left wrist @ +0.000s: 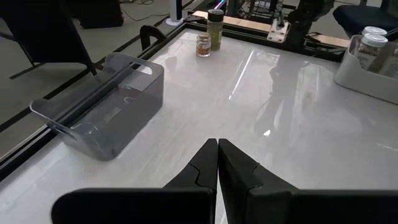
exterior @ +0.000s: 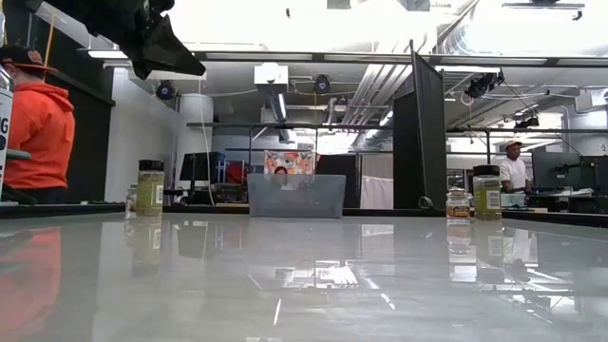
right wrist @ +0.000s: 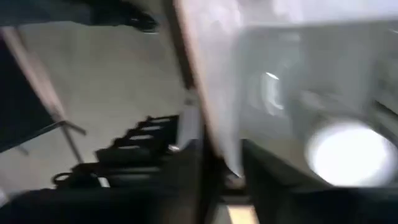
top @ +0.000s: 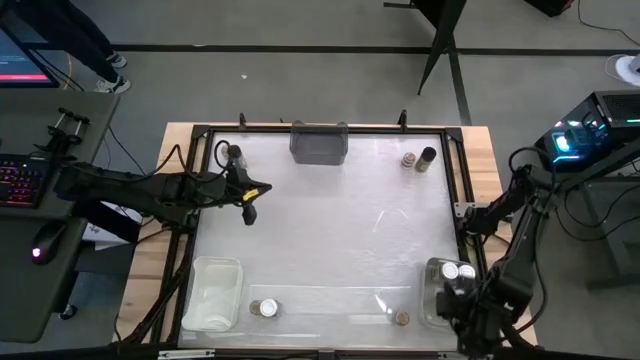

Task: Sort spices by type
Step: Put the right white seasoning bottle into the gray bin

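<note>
The spices are small jars. Two white-lidded jars [top: 458, 271] stand in a clear bin [top: 432, 300] at the table's near right corner. My right gripper [top: 463, 302] hangs over this bin; in the blurred right wrist view, the right gripper [right wrist: 227, 183] shows a narrow gap with nothing in it. Two jars [top: 418, 159] stand at the far right, two [top: 235, 153] at the far left, and two [top: 268, 308] [top: 402, 318] near the front edge. My left gripper [left wrist: 217, 143] hovers shut above the table's left side.
A grey bin [top: 319, 143] stands at the middle of the far edge and a pale bin [top: 213, 292] at the near left corner. A black frame [top: 200, 130] rims the table. People are in the room beyond the table [exterior: 38, 133].
</note>
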Robot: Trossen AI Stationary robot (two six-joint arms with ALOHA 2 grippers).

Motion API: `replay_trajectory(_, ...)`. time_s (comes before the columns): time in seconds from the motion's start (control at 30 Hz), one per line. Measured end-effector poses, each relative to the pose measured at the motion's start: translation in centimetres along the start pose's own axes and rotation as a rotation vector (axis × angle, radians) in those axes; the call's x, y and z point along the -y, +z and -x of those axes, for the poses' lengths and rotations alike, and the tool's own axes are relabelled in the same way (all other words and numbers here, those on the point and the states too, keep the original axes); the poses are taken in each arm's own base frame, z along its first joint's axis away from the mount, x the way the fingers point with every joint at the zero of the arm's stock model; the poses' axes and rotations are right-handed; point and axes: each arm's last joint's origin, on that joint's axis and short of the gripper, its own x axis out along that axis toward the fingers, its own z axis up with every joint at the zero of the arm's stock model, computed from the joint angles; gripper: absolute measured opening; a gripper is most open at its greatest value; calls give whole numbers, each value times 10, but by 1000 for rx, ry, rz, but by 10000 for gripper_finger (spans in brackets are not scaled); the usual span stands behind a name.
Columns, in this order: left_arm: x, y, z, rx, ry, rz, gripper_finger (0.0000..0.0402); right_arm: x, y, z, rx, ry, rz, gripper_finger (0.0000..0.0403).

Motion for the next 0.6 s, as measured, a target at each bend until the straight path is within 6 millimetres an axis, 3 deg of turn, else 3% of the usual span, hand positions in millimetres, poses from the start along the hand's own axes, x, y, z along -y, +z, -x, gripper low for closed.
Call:
replay_trajectory(0.07,0,0,0,-4,2,-2,0,-6,5,-10,7,36,4,35)
replay_trajectory(0.1,0,-1,0,-10,4,-5,0,-7,7,-16,4,38,6,18)
replay_trajectory(0.3,-1,-3,0,-25,25,-16,0,-1,11,-40,-1,-125,-72,12)
replay_trajectory(0.6,-6,-2,-2,-21,55,-26,0,6,11,-50,-38,-248,-161,3)
